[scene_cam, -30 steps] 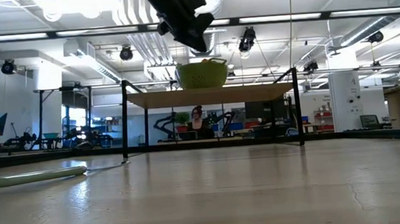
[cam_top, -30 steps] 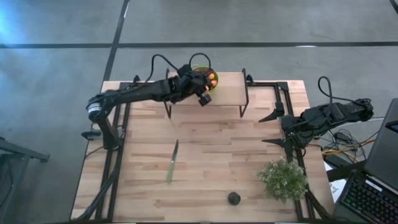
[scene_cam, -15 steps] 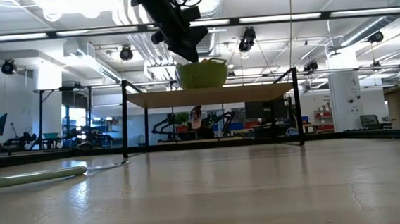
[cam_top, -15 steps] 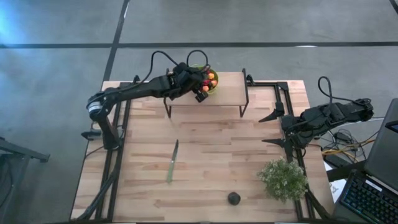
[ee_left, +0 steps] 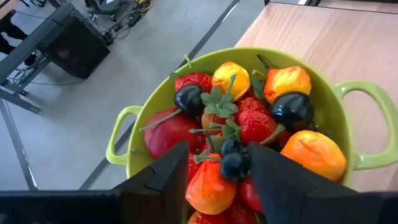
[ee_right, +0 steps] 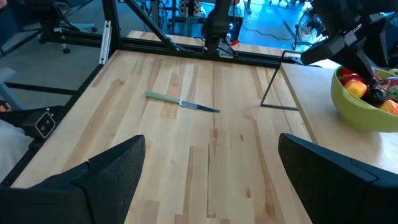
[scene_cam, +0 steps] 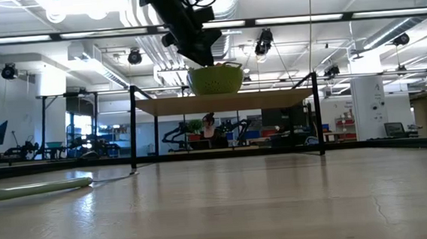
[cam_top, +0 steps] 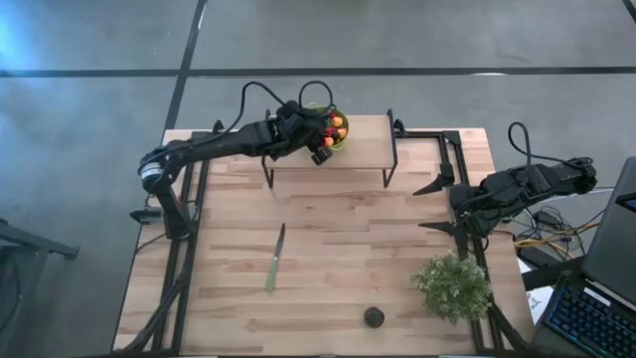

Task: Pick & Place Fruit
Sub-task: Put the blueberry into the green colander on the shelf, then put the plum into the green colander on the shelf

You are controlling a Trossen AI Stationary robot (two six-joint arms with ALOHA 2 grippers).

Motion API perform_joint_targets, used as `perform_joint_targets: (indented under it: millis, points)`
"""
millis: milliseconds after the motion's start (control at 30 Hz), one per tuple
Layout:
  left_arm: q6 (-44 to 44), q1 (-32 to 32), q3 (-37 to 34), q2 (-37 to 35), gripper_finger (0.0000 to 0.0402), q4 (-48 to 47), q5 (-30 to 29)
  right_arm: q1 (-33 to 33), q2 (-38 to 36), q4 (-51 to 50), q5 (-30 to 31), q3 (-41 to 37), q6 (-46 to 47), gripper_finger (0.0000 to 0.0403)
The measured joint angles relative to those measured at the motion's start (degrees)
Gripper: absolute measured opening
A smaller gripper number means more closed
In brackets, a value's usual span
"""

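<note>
Small red, orange and dark fruit pieces [ee_left: 249, 118] are heaped in a green two-handled bowl [ee_left: 155, 106] that stands on a raised wooden shelf [cam_top: 363, 144] at the table's far side. My left gripper [ee_left: 219, 154] hangs open just above the heap, one finger on either side of a dark berry [ee_left: 235, 165] that lies on the pile. In the high view it [cam_top: 320, 141] is at the bowl's [cam_top: 341, 139] near-left rim. A bigger dark round fruit [cam_top: 374, 317] rests on the table near the front edge. My right gripper [ee_right: 211, 168] waits open at the table's right edge.
A slim green-handled knife [cam_top: 275, 257] lies flat left of the table's middle. A bushy pale-green plant [cam_top: 453, 286] stands at the near right, close to the dark round fruit. The shelf rests on thin black legs [cam_top: 392, 149]. Bare wood lies between the shelf and the knife.
My left gripper has moved a little sideways and down, and is still moving. The bowl has stayed in place on the shelf.
</note>
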Motion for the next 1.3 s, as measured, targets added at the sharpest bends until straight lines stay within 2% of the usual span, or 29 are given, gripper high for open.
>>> perform_joint_targets:
  millis: [367,600,867,1100,1200,1300]
  points:
    - [2.0,-2.4,0.0,-5.9,0.0172,0.1,0.0,0.0,0.0,0.0,0.0,0.0,0.0,0.0363]
    - [-1.8,-5.9,-2.2,-10.6,0.0172,0.3,1.3,0.0,0.0,0.0,0.0,0.0,0.0,0.0363]
    - [-3.7,-11.3,-14.3,-18.0,0.0170,6.9,1.5,0.0,0.0,0.0,0.0,0.0,-0.1,0.0363]
    - [-7.2,-17.0,-26.7,-27.4,0.0170,13.7,1.5,0.0,0.0,1.4,0.0,0.0,-1.6,0.0363]
    - [-8.7,-19.7,-31.5,-31.0,0.0170,16.1,1.5,0.0,0.0,4.5,0.0,0.0,-1.7,0.0363]
    - [-9.7,-22.3,-35.8,-34.2,0.0170,18.6,1.4,0.0,0.6,11.4,0.0,0.0,-5.7,0.0363]
